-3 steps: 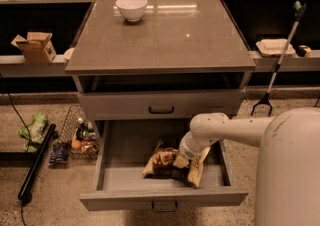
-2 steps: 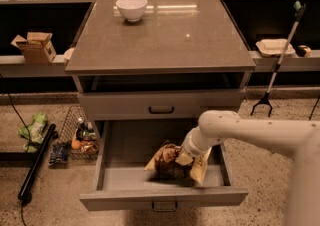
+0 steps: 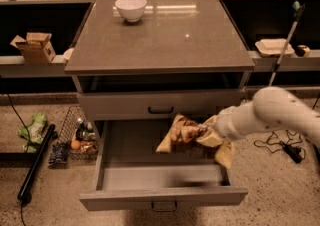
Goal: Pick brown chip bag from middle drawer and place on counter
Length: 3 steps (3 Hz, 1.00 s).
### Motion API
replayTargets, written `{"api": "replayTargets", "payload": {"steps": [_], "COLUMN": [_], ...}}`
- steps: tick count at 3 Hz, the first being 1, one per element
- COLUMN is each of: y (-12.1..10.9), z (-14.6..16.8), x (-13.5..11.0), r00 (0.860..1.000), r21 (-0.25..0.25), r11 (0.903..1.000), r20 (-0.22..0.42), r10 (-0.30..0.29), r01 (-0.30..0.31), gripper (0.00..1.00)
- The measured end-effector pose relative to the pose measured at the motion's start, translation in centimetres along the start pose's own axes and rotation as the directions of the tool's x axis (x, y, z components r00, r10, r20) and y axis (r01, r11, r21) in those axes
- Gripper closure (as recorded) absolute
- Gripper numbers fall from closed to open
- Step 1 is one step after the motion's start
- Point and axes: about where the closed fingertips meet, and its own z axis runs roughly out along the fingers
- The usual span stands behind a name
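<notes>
**Desk:** Camera view is giving you what?

**Me:** I'm watching the tool [image 3: 206,131] clamping the brown chip bag [image 3: 182,134], which is hanging above the open middle drawer [image 3: 162,197]. A white bowl [image 3: 131,8] is sitting on the glossy counter [image 3: 165,35], and a wire basket [image 3: 75,135] is standing on the speckled floor beside the drawer.

Surroundings
White round bowl [image 3: 131,7] at rear; brown cardboard box [image 3: 34,47] left; crumpled green plastic bag [image 3: 32,130] lower left

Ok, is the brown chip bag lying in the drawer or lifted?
Lifted: the brown chip bag hangs from the claw, above the open middle drawer tray.
</notes>
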Motion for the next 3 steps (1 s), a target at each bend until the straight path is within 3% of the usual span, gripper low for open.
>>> {"api": "replayTargets", "payload": {"steps": [1,2,3], "y": [-0.2,-0.2,-0.8], "z": [-3.1,-2.9,-5.4], "x": [2.0,2.0,-0.3], "r00": [1.0,1.0,0.997], "r21": [0.032,0.032,0.056], "r11": [0.9991,0.9991,0.9962], "r20": [0.012,0.01,0.036], "r10": [-0.027,-0.028,-0.069], "r01": [0.026,0.028,0.067], "gripper": [1.0,1.0,1.0]}}
